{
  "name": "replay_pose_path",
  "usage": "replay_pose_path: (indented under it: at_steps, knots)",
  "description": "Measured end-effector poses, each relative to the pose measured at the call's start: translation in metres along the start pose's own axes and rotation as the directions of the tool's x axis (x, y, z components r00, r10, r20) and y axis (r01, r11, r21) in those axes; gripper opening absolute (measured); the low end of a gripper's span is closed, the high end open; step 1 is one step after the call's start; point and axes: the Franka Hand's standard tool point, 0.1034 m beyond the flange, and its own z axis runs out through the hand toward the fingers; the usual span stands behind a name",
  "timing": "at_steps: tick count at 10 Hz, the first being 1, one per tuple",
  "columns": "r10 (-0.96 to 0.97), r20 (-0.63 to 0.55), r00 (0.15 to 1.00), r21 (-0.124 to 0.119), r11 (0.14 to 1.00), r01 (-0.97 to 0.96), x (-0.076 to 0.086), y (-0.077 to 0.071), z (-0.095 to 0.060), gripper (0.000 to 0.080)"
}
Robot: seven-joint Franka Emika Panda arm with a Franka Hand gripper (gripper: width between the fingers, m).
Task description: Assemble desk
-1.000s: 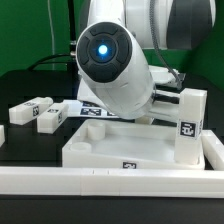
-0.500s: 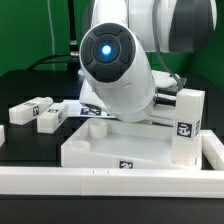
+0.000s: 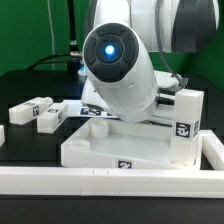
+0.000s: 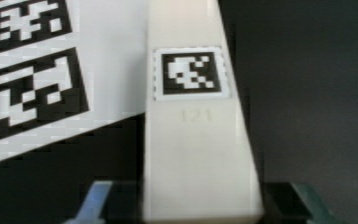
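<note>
In the wrist view my gripper (image 4: 194, 203) is closed on a white square leg (image 4: 197, 130). The leg carries a black-and-white tag and lies on the black table beside the marker board (image 4: 34, 90). In the exterior view the arm hides the gripper and this leg. The white desk slab (image 3: 125, 150) with its raised rim lies in front. One leg (image 3: 187, 125) stands upright at the slab's end on the exterior view's right. Two loose legs (image 3: 30, 108) (image 3: 52, 118) lie at the exterior view's left.
A long white border rail (image 3: 110, 180) runs along the front of the table and up its side on the exterior view's right. The marker board (image 3: 88, 110) shows behind the slab. The robot arm (image 3: 120, 60) fills the middle of the exterior view.
The arm has shifted slightly toward the exterior view's right. The slab and the upright leg have shifted slightly toward the exterior view's left. The two loose legs have not moved.
</note>
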Motion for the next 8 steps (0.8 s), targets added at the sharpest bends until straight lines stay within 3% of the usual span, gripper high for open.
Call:
replay_pose_path:
  at_steps: [2,3,5,6,8]
  knots:
    - [-0.005,0.004,1.0,0.003,1.0,0.005,-0.001,0.002,-0.006,0.0287]
    - [-0.014,0.022,1.0,0.005,1.0,0.014,-0.007,0.005,-0.017,0.0287]
    - [-0.029,0.071,0.997,-0.01,1.0,0.03,-0.023,0.009,-0.056,0.0288]
    - [-0.035,0.064,0.997,-0.004,0.999,0.036,-0.024,0.009,-0.069,0.0288]
    - [-0.036,0.045,0.998,0.001,0.999,0.036,-0.02,0.008,-0.072,0.0288]
